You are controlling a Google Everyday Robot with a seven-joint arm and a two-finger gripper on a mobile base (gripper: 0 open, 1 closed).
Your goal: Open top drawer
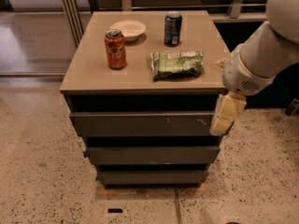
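Observation:
The top drawer (140,124) is the widest of three dark grey-brown handleless fronts under the cabinet top, with small pale scratches on its right half. It sits pushed in, with a dark gap above it. My gripper (225,115) hangs from the white arm at the right, its pale yellowish fingers (228,112) pointing down beside the drawer's right end, level with its face. I cannot tell whether it touches the drawer.
On the tan cabinet top (88,73) stand an orange soda can (115,49), a dark blue can (173,29), a white bowl (128,30) and a green snack bag (177,64). Two narrower drawers (152,155) sit below. Speckled floor surrounds the cabinet.

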